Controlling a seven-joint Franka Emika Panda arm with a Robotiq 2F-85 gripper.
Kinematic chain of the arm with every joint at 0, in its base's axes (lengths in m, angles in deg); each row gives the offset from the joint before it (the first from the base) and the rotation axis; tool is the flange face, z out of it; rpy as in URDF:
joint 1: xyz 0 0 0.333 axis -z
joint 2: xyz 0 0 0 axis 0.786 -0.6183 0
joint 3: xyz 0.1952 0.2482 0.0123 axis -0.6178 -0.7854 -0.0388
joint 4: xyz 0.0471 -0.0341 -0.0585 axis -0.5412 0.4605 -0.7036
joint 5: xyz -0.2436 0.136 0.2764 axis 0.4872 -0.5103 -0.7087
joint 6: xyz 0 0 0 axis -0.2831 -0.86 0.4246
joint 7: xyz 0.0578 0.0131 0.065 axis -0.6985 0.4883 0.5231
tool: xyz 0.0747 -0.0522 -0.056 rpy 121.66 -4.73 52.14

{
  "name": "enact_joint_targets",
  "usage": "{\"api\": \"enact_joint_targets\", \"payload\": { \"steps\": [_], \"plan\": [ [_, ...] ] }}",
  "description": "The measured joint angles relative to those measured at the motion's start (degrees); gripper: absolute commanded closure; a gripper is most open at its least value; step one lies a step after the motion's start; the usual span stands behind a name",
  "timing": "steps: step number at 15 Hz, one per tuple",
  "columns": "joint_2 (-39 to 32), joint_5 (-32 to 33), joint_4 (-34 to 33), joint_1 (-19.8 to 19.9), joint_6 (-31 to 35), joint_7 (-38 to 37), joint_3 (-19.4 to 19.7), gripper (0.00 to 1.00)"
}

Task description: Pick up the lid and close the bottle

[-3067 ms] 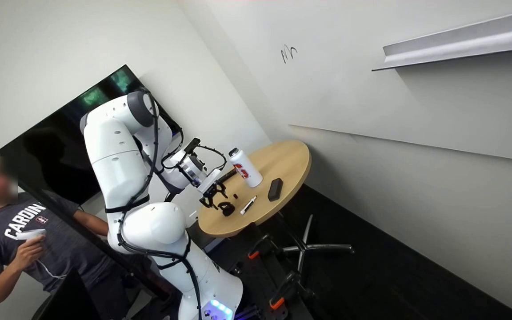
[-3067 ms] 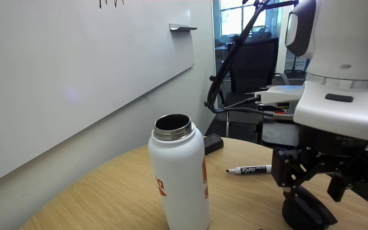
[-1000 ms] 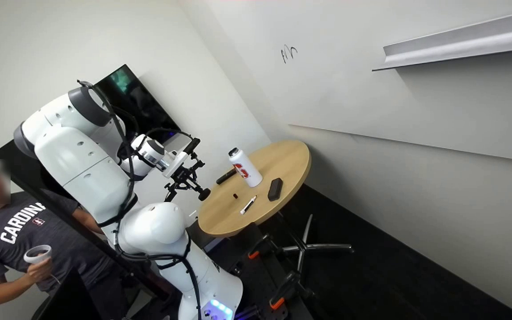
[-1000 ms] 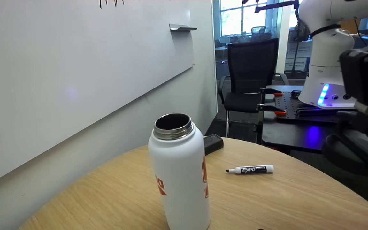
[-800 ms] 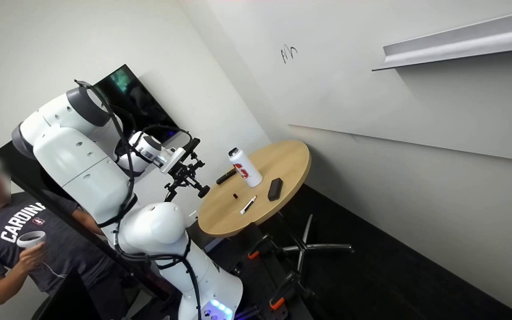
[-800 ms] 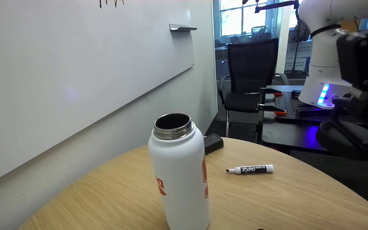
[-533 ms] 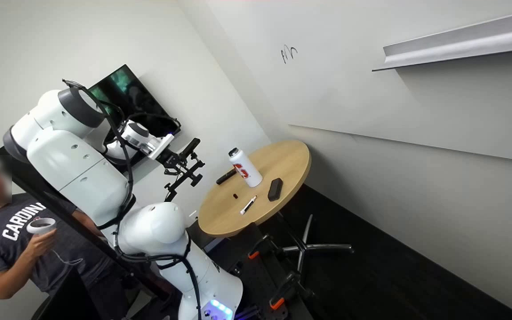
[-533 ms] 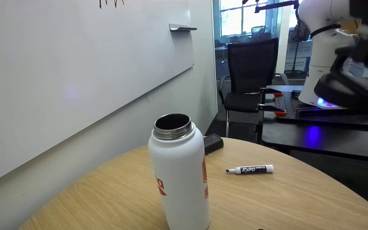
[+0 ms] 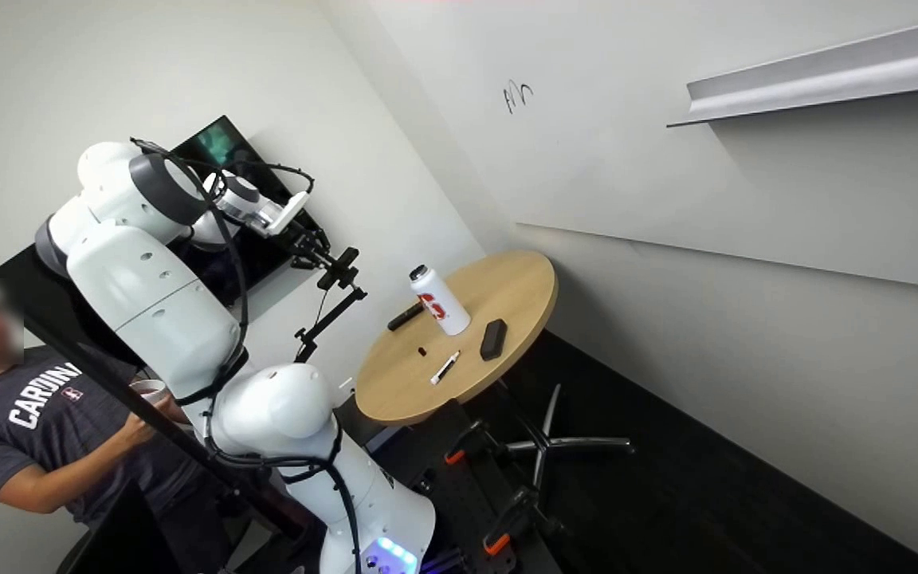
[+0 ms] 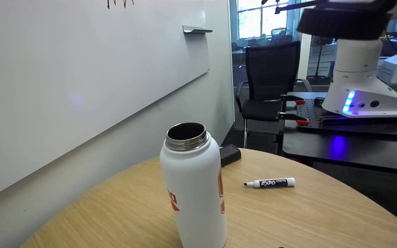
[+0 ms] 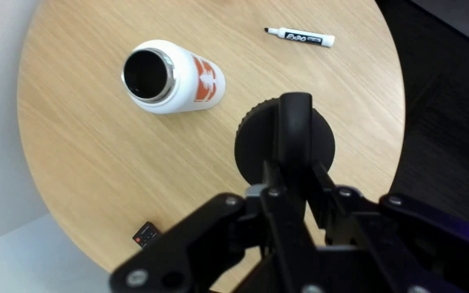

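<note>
Lid (image 11: pixel 287 136): Airborne, and yours. Some three seconds ago it lay on the table (image 11: pixel 108 162); now it rides clear above the top, and it has climbed further within the last half second.
Pincer (image 11: pixel 295 175): Clenched on the lid's handle (image 11: pixel 295 118), with a fingertip (image 11: pixel 273 175) on each side in the wrist view. Your pickup looks done.
Bottle (image 11: pixel 177 79): Upright on the table, uncovered and unmoved, at 10 o'clock from the lid in the wrist view. In an exterior view the bottle (image 9: pixel 441 301) stands between 3 and 4 o'clock from the lid (image 9: pixel 338 271), the two well apart.
Neck (image 10: pixel 187 143): Bare threaded metal, waiting on you. In an exterior view the lid (image 10: pixel 339 24), blurred, hangs toward 2 o'clock from it, so the closing half of the task is probably all ahead.
Marker (image 11: pixel 301 36): Lying at 12 o'clock from the lid in the wrist view, undisturbed by the lift.
Block (image 9: pixel 493 340): Dark and unmoved on the table, near the bottle at its 4 o'clock in an exterior view.
Route to the neck: The new height should help you pass over the bottle. The next move likely calls for carrying the lid across, levelling and centring it, then lowering and turning it; an off-centre touch could tip the bottle.
</note>
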Motion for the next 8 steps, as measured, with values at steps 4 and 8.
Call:
{"api": "enact_joint_targets", "payload": {
  "steps": [4, 8],
  "plan": [
    [-5.93, 2.25, -4.91, 0.55, 0.01, 2.56, 1.3, 0.8],
    [-6.55, 2.22, -5.47, 0.31, -0.03, 2.48, 1.23, 0.95]
  ]
}}
